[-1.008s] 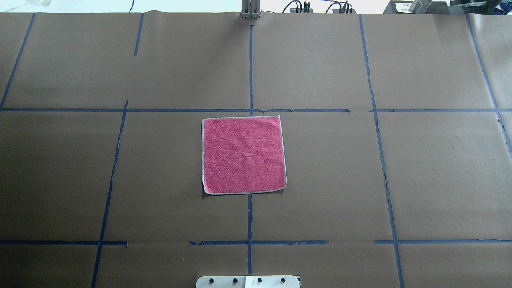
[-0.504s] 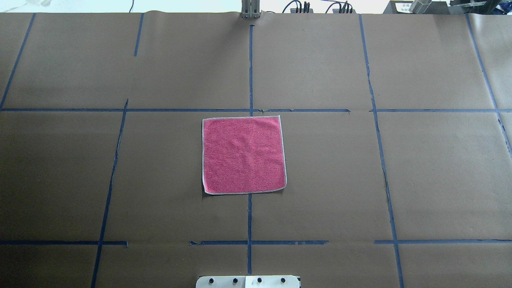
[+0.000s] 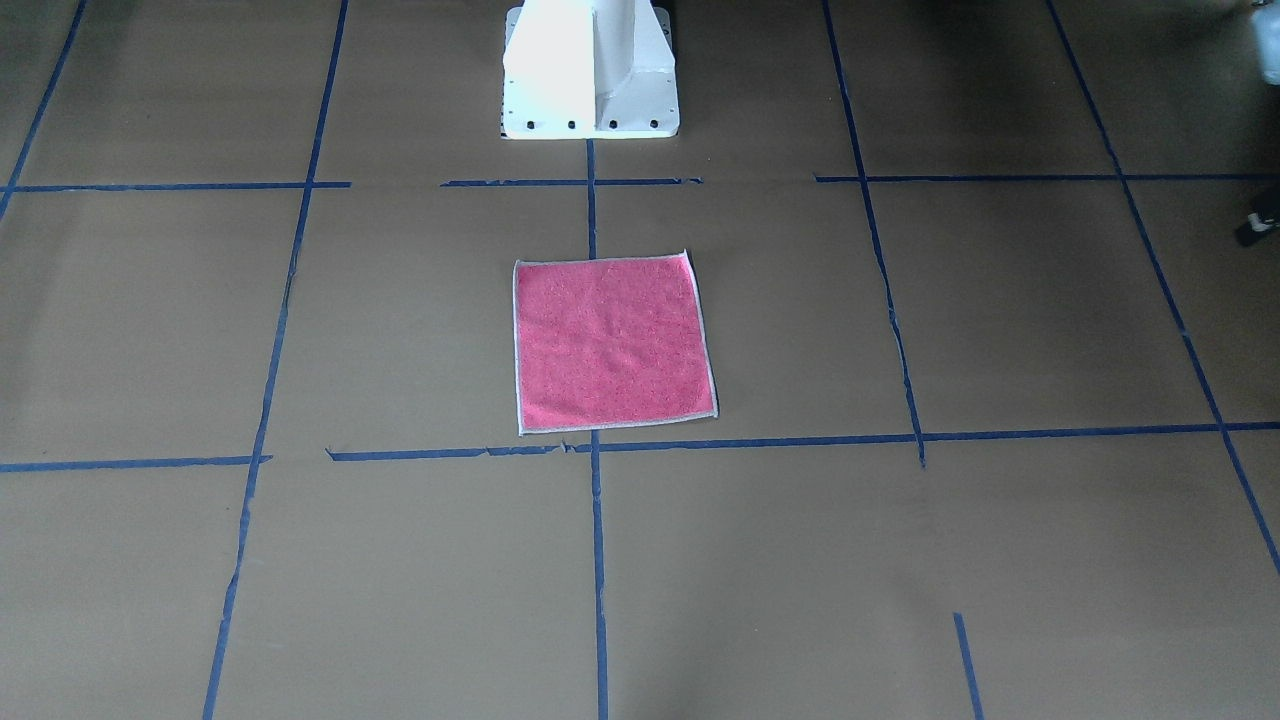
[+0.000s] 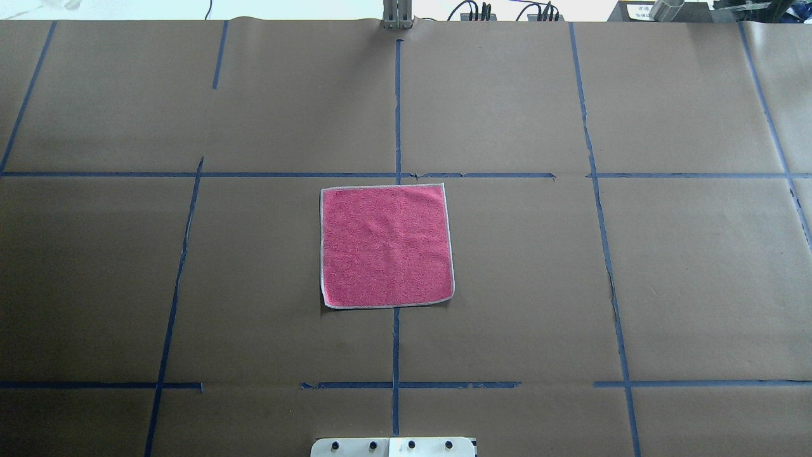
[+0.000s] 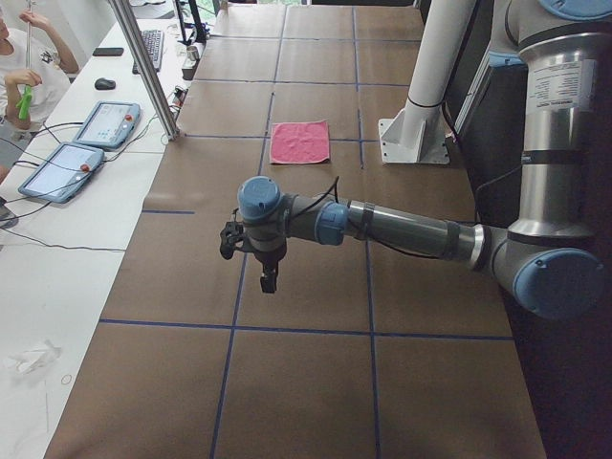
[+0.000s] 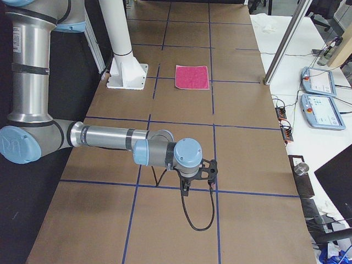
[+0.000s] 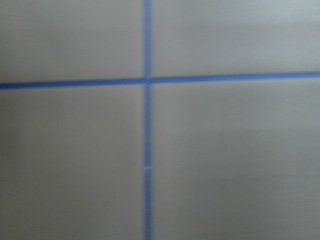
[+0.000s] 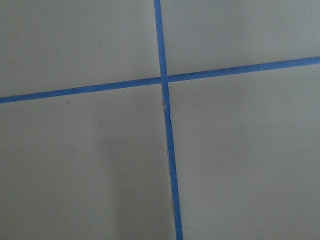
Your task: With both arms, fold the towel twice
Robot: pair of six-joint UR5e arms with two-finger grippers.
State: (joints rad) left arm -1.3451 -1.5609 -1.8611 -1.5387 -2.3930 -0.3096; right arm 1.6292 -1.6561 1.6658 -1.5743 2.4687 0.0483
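The towel [image 4: 386,246] lies flat and unfolded, pink-red face up, at the middle of the brown paper-covered table. It also shows in the front view [image 3: 612,343] and in both side views [image 5: 300,142] [image 6: 192,76]. My left gripper [image 5: 269,283] hangs above the table far from the towel, toward the table's left end. My right gripper [image 6: 183,190] hangs above the table toward the right end. Both show only in the side views, and both are open. Both wrist views show only brown paper with crossing blue tape.
The white pedestal base [image 3: 590,70] stands at the robot's edge of the table. Blue tape lines [image 4: 397,108] grid the paper. A metal post [image 5: 143,67] and a desk with tablets [image 5: 81,143] stand on the operators' side, where a person [image 5: 29,57] sits.
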